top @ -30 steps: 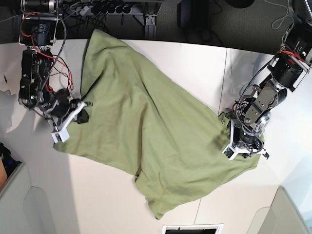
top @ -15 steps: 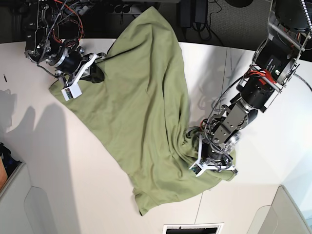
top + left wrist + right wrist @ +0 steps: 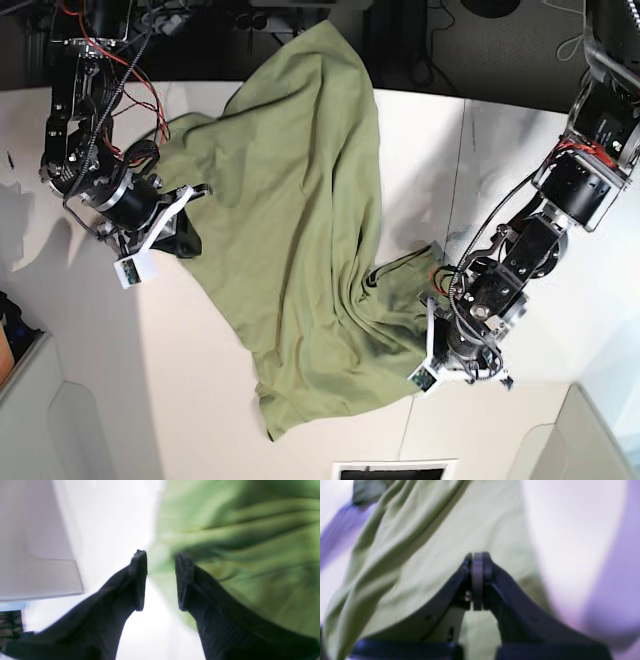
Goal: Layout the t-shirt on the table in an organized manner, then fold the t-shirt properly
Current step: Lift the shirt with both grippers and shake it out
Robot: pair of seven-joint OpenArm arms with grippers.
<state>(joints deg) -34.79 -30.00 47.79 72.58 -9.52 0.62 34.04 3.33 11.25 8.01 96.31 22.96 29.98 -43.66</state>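
A big olive-green t-shirt (image 3: 300,230) lies bunched up on the white table (image 3: 200,400). In the base view it runs from the top middle of the picture down to the lower middle, with long folds going down it and a crumpled lump near the lower right. Its top edge hangs past the far edge of the table, over the dark floor. The right gripper (image 3: 170,222) is at the left of the base view, at the shirt's left edge. In the right wrist view its two black fingers (image 3: 460,580) are pressed tight together in the middle of the picture, with a thin strip of something squeezed between the tips and green cloth behind them, so it looks clamped on the shirt's edge. The left gripper (image 3: 455,355) is at the lower right of the base view, just beside the crumpled lump of shirt. In the left wrist view its two black fingers (image 3: 137,580) stand apart with a clear gap, and nothing is pinched between them. The green cloth fills the right side of that picture, behind the right-hand finger, and the white table shows on the left. That view is blurry, so I cannot tell if the finger touches the cloth.
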